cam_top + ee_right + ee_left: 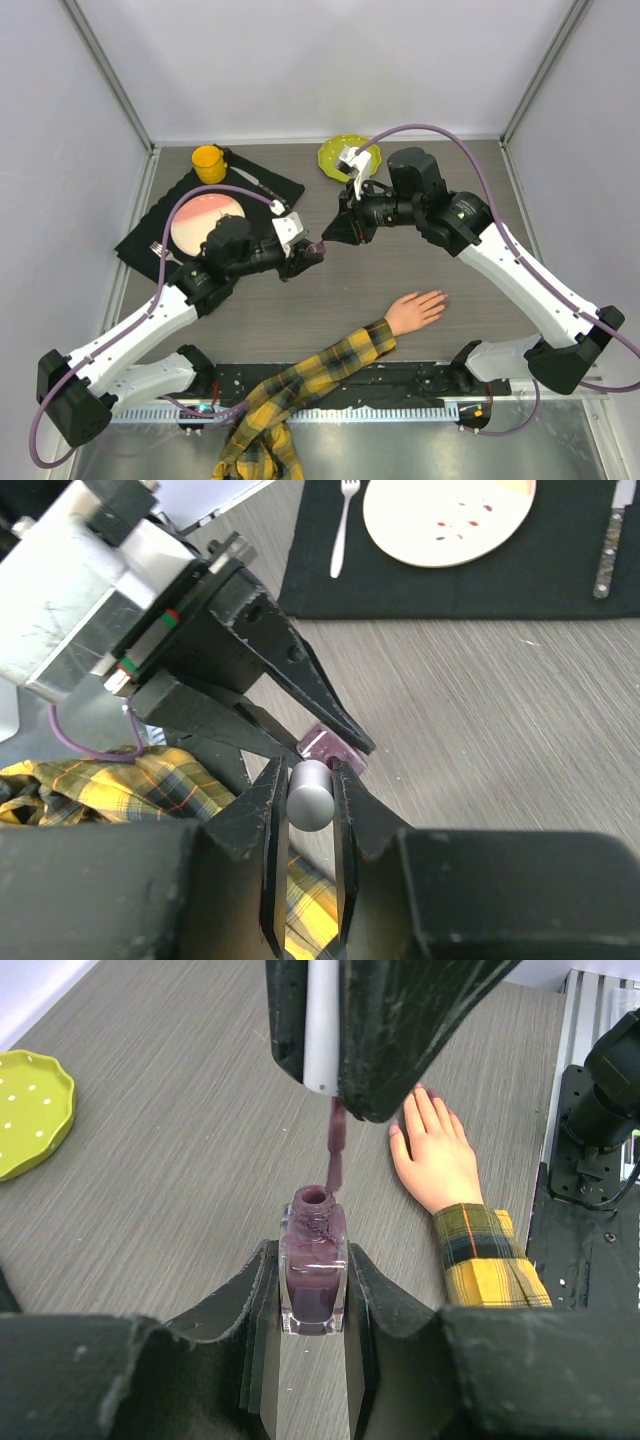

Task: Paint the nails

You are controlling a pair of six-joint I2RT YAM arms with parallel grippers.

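left fingers (pixel 255 1310) clamp polish bottle (pixel 313 1282), right fingers (pixel 268 830) pinch its cap (pixel 310 795) above; mannequin hand (pixel 437 1155) lies apart.

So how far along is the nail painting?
Done: the polish bottle is uncapped. In hand: the left arm's jaws clamp it while the right arm's jaws hold the brush by its cap at the bottle's mouth. Left: the rest of the mannequin hand, whose nails show some purple polish already.

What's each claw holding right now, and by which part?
Left claw grips the open polish bottle by its glass sides. Right claw pinches the silver cap, its brush hanging over the bottle's mouth.
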